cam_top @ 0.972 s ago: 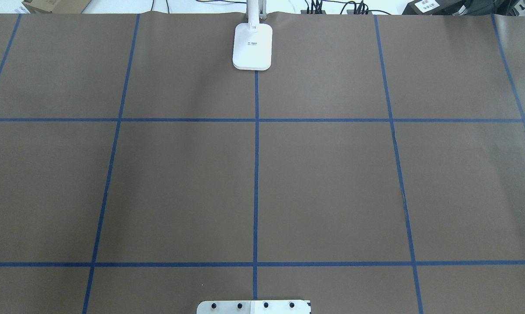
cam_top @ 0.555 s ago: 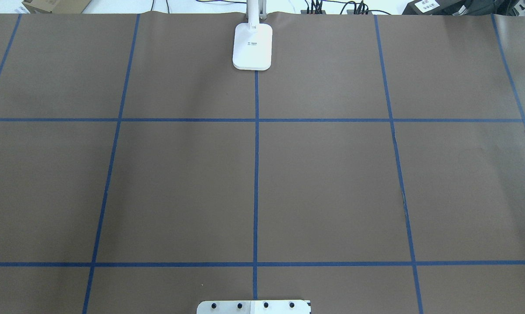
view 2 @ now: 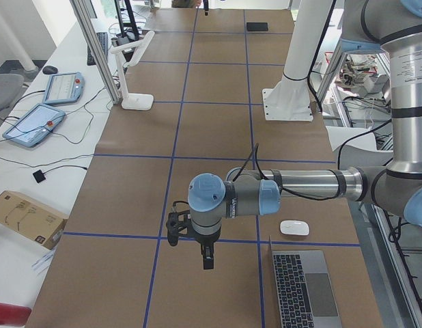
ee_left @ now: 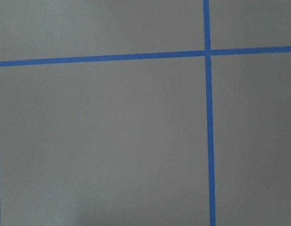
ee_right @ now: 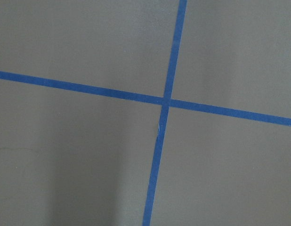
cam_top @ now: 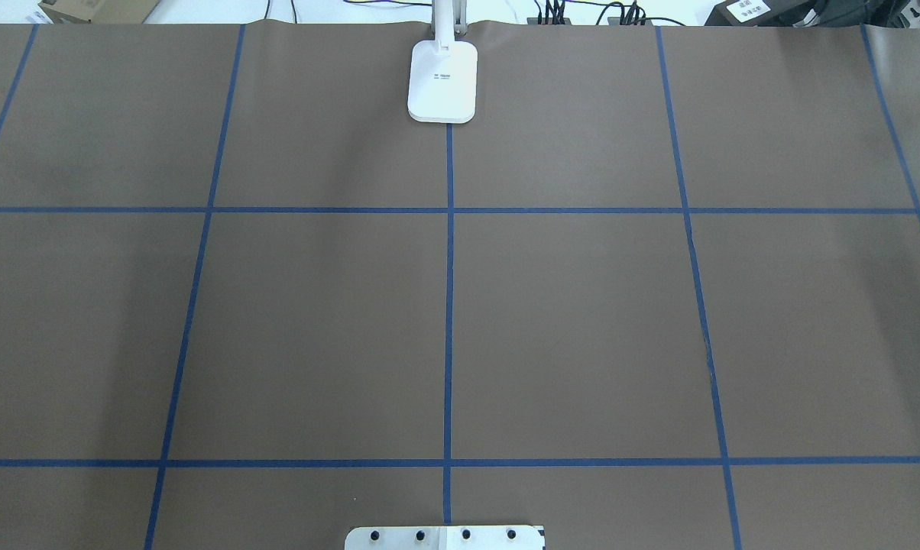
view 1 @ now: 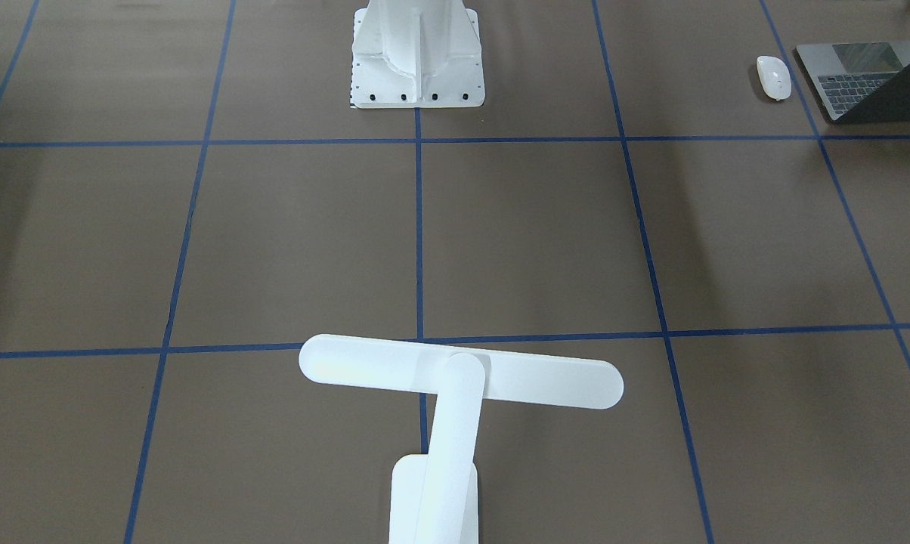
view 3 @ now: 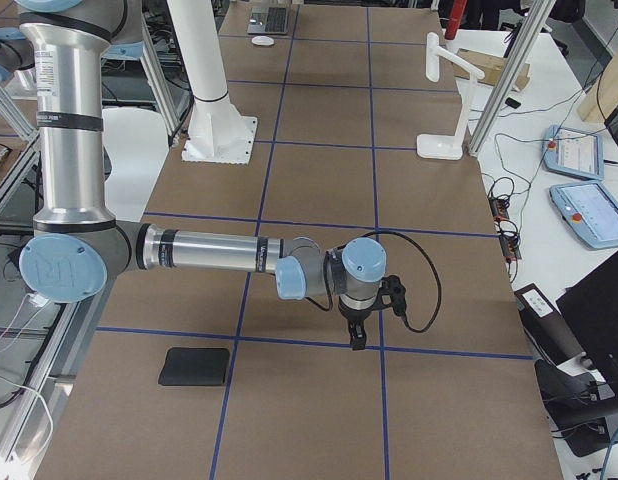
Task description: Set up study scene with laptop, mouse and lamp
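Jaws on the left gripper (view 2: 207, 258), open or shut I cannot tell, are hanging near the mouse (view 2: 293, 227), so rushing sideways could knock it away.

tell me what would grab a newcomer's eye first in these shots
The big white T-shaped lamp fills the bottom centre of the front-facing view, standing at the edge of the table farthest from the robot. In the side views, the left arm and the right arm each stretch low over the brown, blue-taped surface. An open laptop with a white mouse beside it sits on the robot's left, near its base.
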`<action>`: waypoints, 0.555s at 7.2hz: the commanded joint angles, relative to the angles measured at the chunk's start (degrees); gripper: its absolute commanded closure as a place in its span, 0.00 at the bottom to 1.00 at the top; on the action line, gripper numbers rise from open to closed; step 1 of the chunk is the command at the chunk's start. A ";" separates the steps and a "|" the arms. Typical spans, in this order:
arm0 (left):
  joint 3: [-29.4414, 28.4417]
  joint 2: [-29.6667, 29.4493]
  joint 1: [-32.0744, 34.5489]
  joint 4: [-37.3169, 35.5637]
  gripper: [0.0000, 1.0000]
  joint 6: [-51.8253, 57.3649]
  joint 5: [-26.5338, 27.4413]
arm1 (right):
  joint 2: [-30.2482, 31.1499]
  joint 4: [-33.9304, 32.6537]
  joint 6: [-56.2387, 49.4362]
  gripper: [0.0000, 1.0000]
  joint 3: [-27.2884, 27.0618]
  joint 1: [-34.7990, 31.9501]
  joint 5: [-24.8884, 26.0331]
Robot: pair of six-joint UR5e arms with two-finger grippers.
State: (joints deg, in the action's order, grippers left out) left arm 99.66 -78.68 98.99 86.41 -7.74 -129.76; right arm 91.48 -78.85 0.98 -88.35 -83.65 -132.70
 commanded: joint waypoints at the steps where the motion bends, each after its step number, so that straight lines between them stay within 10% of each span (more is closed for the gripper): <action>1: 0.27 4.13 4.17 -0.97 0.00 -14.43 -0.32 | 0.01 0.10 -0.01 0.00 -0.07 0.06 -0.01; 4: 1.33 6.61 13.81 -11.92 0.02 -21.62 0.03 | 0.72 1.51 -0.10 0.00 -0.07 0.06 -0.01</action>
State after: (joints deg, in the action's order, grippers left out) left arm 100.51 -72.54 107.79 79.79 -27.76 -129.93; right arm 91.99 -77.66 0.95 -88.41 -83.59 -132.75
